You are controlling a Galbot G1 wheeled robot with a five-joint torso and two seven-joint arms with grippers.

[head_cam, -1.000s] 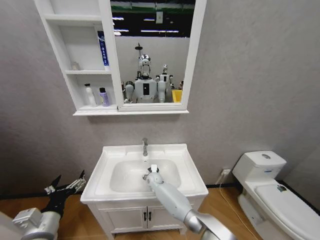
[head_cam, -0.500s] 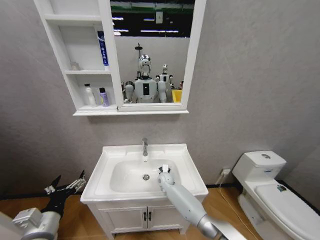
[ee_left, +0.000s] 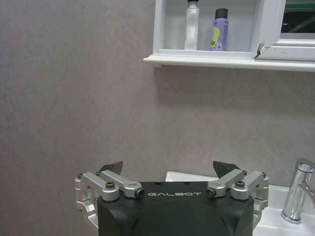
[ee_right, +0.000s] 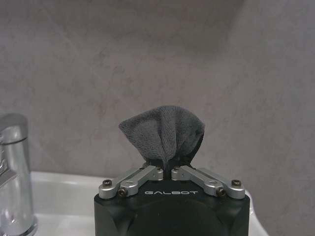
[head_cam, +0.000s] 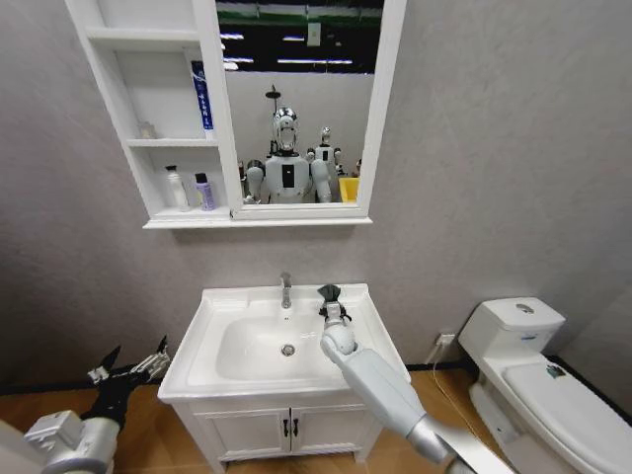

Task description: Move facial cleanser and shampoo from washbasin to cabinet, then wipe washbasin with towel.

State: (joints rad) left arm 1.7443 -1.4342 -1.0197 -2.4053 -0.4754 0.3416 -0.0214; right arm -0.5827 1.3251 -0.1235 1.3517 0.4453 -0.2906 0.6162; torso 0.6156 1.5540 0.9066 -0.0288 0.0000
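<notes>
The white washbasin (head_cam: 222,301) stands in front of me, with its drain (head_cam: 287,350) bare. My right gripper (head_cam: 330,296) hovers over the basin's back right rim, beside the tap (head_cam: 286,289). It is shut on the small dark grey towel (ee_right: 162,132), which bunches up above the right gripper (ee_right: 165,166). On the cabinet's (head_cam: 117,118) lowest shelf stand a white bottle (head_cam: 176,188) and a purple bottle (head_cam: 205,192), the facial cleanser and shampoo; I cannot tell which is which. My left gripper (head_cam: 128,370) is parked open, low and left of the basin; it (ee_left: 170,169) faces the wall.
A mirror (head_cam: 296,99) adjoins the cabinet on the right. A blue item (head_cam: 202,94) stands on the middle shelf. Below the basin is a white vanity (head_cam: 288,430) with black handles. A white toilet (head_cam: 528,370) stands on the right.
My right gripper, with the towel in it, has moved from over the drain towards the right and back, rising to the basin's back right rim. The left arm has not moved.
</notes>
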